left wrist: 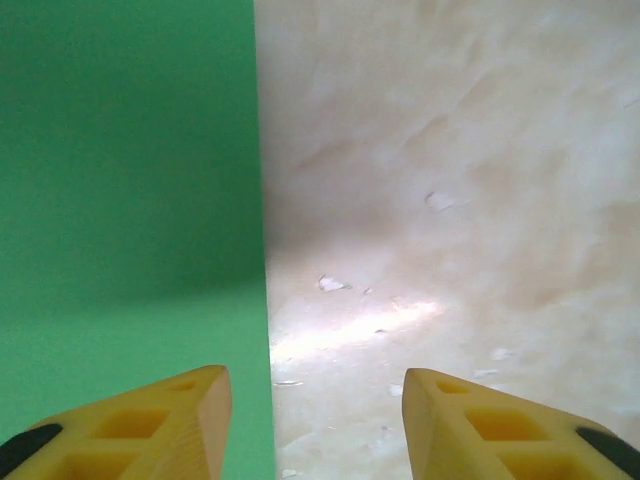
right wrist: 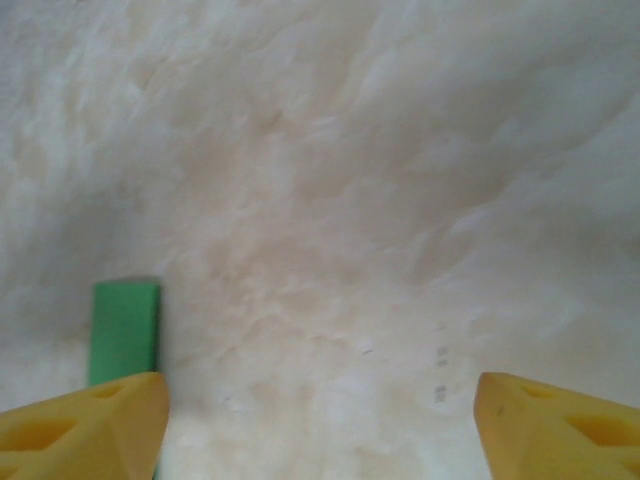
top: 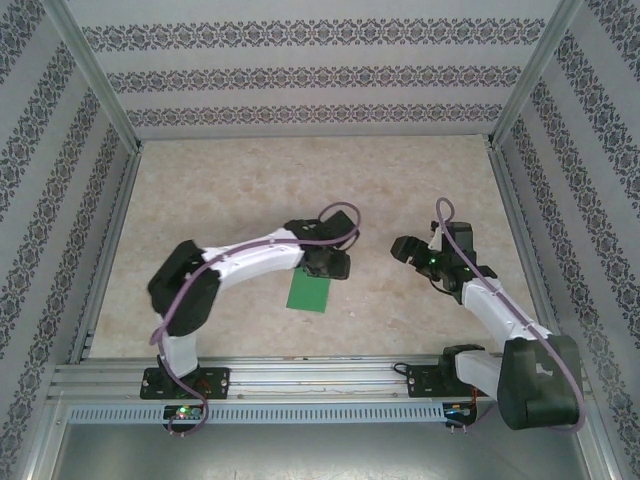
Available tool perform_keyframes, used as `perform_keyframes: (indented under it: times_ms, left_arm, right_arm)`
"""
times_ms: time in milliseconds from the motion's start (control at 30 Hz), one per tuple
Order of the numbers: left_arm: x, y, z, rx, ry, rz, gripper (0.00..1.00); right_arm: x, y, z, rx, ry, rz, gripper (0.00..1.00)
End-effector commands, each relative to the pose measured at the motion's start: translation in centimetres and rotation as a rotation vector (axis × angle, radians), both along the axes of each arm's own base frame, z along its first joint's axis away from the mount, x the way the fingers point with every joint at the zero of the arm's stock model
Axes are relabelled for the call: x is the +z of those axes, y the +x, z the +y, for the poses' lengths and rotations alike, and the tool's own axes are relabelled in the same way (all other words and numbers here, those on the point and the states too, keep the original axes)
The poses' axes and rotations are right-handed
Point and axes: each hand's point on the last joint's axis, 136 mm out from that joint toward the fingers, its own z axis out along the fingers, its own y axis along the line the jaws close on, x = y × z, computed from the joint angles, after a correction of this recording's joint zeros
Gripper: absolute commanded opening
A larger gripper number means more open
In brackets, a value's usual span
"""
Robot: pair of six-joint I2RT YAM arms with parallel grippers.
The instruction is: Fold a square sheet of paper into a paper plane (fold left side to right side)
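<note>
The paper is lying flat on the table, a little in front of centre and between the two arms. From above it is showing as a green rectangle, longer than it is wide, tilted slightly.

The left gripper is hanging over the paper's far right corner. In the left wrist view, the left gripper is showing its two yellow fingers parted, with bare table in the gap and nothing between them. The paper is taking up the left part of that view, its straight right edge running down beside the inner side of the left finger. That finger is sitting over the green; whether it is touching the sheet cannot be told.

The right gripper is hovering to the right of the paper, well apart from it. In the right wrist view, the right gripper is standing wide open and holding nothing, over bare table. The paper is appearing there as a narrow green strip just above the left finger.
</note>
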Motion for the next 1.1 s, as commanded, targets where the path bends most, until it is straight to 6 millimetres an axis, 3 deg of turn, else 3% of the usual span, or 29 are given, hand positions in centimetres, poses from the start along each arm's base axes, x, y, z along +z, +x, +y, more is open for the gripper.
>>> perform_keyframes:
  times_ms: [0,167,300,533,733,1067]
  left_arm:
    - [3.8,2.5,1.3,0.036,-0.168,-0.129,0.50]
    - [4.8,3.5,6.4,0.151,-0.291,-0.214,0.49]
    - [4.3,3.3,10.1,0.253,-0.372,-0.254,0.49]
    - [2.7,2.2,12.7,0.308,-0.427,-0.229,0.48]
    - [1.8,1.9,13.0,0.322,-0.443,-0.209,0.48]
    - [1.0,1.7,12.6,0.293,-0.420,-0.167,0.48]
  right_arm:
    - [1.7,0.0,3.6,0.127,0.150,0.013,0.71]
    - [0.9,-0.9,8.6,0.245,0.200,0.094,0.54]
    - [-0.3,-2.0,13.5,0.342,0.247,0.149,0.36]
    - [-2.7,-3.1,18.6,0.442,0.241,0.231,0.01]
    - [-3.8,-3.3,20.2,0.475,0.219,0.257,0.00]
    - [-6.0,-3.7,20.0,0.476,0.177,0.317,0.00]
